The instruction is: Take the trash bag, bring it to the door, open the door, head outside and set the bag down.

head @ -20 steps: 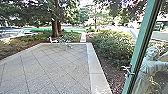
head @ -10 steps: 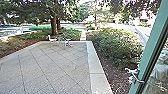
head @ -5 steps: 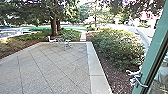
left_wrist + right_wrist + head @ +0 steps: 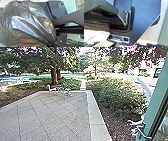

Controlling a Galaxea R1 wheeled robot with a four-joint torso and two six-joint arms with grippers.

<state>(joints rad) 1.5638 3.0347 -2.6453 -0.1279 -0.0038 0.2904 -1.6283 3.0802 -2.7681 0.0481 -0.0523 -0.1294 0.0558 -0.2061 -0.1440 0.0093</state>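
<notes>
Likely at go-outside step with left tool [image 4: 52, 44] clamped on dark trash bag [image 4: 27, 23], can't tell right; needs clearance past green door [image 4: 156, 102] onto patio [image 4: 50, 114].

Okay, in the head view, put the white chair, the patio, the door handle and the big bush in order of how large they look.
1. Patio
2. Bush
3. Door handle
4. Chair

The handle outranks the chair by looks only; it's nearer.
</notes>
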